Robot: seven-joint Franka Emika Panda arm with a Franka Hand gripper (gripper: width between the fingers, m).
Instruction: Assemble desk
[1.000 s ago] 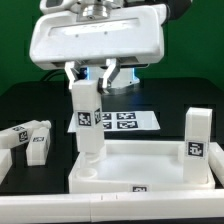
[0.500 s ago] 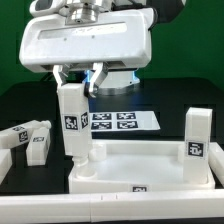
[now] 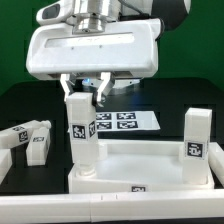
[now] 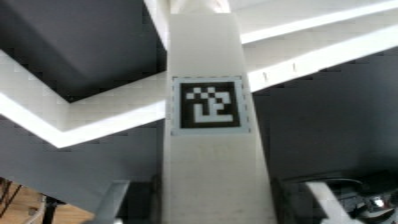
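Externally, gripper (image 3: 86, 91) is seen clamped on upright leg (image 3: 81, 140), left of centre, apparently seated in desk top (image 3: 110, 180); tag (image 4: 210, 103) pattern is resolved in both views.

The gripper (image 3: 86, 94) is swinging back toward the exterior view's right, carrying the leg (image 3: 80, 138) along, and the leg is sinking lower into the desk top's (image 3: 140, 162) corner.

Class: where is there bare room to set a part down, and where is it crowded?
Free: the desk top between the gripped leg and the standing leg; the black table between the marker board and that leg. Crowded: the exterior view's left, where loose legs lie near the gripped leg.
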